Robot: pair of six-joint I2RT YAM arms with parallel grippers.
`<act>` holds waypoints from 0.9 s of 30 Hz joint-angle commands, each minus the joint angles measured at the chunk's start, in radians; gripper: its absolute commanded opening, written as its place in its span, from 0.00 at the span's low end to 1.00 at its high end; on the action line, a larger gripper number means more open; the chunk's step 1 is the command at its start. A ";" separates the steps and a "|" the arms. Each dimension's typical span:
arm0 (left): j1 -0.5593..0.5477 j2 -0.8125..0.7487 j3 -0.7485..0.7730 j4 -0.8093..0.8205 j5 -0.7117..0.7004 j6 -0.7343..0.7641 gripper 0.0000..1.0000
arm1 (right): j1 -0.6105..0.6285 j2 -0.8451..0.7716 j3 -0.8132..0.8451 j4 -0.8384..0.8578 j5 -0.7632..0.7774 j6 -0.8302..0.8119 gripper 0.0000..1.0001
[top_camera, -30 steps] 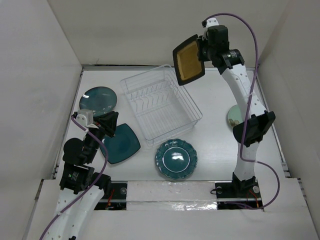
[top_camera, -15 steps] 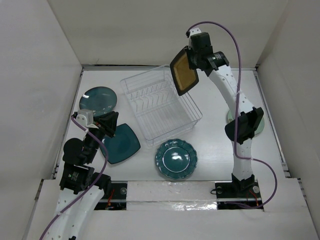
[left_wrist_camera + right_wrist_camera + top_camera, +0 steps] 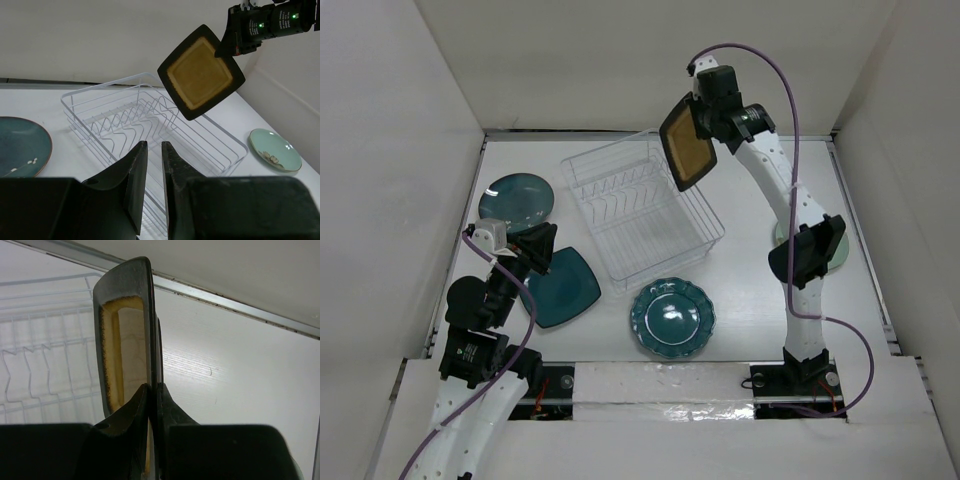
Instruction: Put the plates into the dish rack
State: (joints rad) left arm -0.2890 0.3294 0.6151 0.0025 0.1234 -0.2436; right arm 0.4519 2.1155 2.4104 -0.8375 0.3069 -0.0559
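My right gripper point(image 3: 698, 115) pinches black-rimmed tan-centred rectangular plate point(image 3: 685, 150) by edge, upright over clear wire dish rack point(image 3: 640, 210), ready for slotting between tines point(image 3: 127, 117); left gripper point(image 3: 152, 165) narrowly parted, empty

1. The rectangular plate point(image 3: 686, 146) has a black rim and a mustard-tan centre, with a browner, speckled band where the two meet.
2. The dish rack point(image 3: 642, 213) is whitish, clear-looking wire.
3. The round plate point(image 3: 517, 199) at far left is dark teal, with a small white sprig-like mark near its edge.
4. The square plate point(image 3: 563, 288) at near left is plain dark teal.
5. The scalloped plate point(image 3: 672, 318), near and central, is dark teal with a lighter sheen at its centre.
6. The small round plate point(image 3: 275, 149) at right is pale green with a small brownish motif.
7. The table point(image 3: 750, 280) is white, the cable point(image 3: 793, 120) is purple, and the left gripper point(image 3: 153, 147) and right gripper point(image 3: 152, 390) are black.
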 commanded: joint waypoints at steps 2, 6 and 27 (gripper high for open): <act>-0.006 -0.013 0.020 0.039 0.005 0.004 0.15 | 0.022 -0.009 0.062 0.146 0.021 -0.015 0.00; -0.006 -0.013 0.018 0.039 0.013 0.004 0.15 | 0.022 0.017 0.062 0.140 0.018 -0.018 0.00; -0.006 -0.007 0.020 0.037 0.005 0.004 0.15 | 0.129 0.153 0.087 0.117 0.121 -0.091 0.00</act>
State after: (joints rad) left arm -0.2890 0.3286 0.6151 0.0025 0.1234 -0.2436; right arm 0.5518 2.2387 2.4554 -0.8043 0.3939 -0.1200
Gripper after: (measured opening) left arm 0.153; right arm 0.124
